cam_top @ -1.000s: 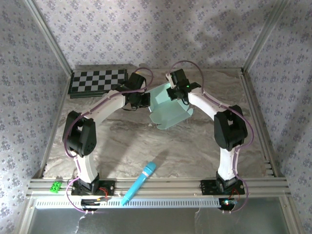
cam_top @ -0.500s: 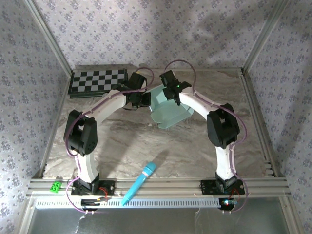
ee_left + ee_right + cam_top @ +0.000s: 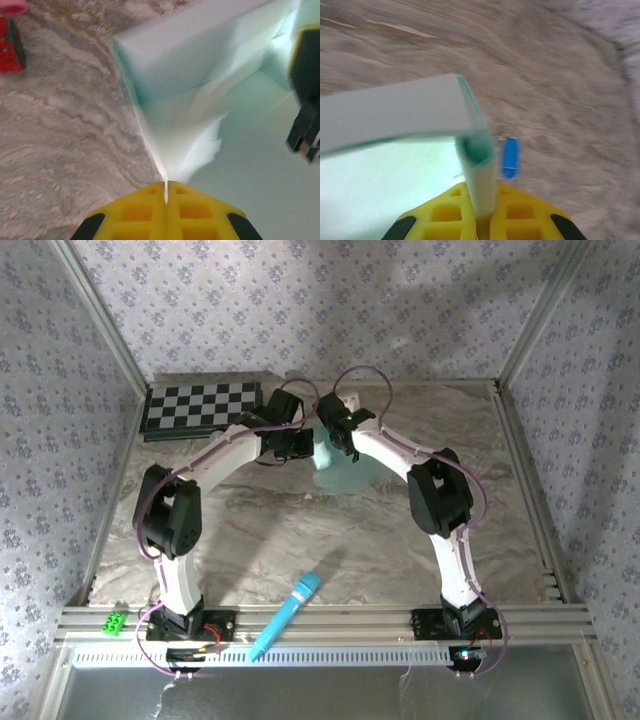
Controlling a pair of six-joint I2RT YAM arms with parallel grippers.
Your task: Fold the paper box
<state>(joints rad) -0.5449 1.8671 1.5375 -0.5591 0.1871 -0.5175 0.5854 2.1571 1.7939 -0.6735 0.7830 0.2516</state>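
The paper box point(image 3: 345, 472), pale mint-blue card, is half folded at the back middle of the marble table, with both grippers on it. My left gripper point(image 3: 299, 447) holds its left side. In the left wrist view its yellow jaws point(image 3: 165, 186) are shut on a thin card edge, and the box's panels point(image 3: 200, 65) rise ahead of them. My right gripper point(image 3: 341, 438) is over the box's far side. In the right wrist view its yellow jaws point(image 3: 482, 194) are shut on a folded flap point(image 3: 479, 170), under a raised panel point(image 3: 395, 110).
A checkerboard point(image 3: 200, 405) lies at the back left. A bright blue microphone point(image 3: 290, 612) point(image 3: 509, 157) lies near the front rail, with a green block point(image 3: 115, 621) at the front left corner. Metal frame rails point(image 3: 525, 470) edge the table. A red object point(image 3: 10, 45) lies at the left.
My right gripper has turned, carrying its flap with it. From above the box now looks narrower. The left arm has stayed in place.
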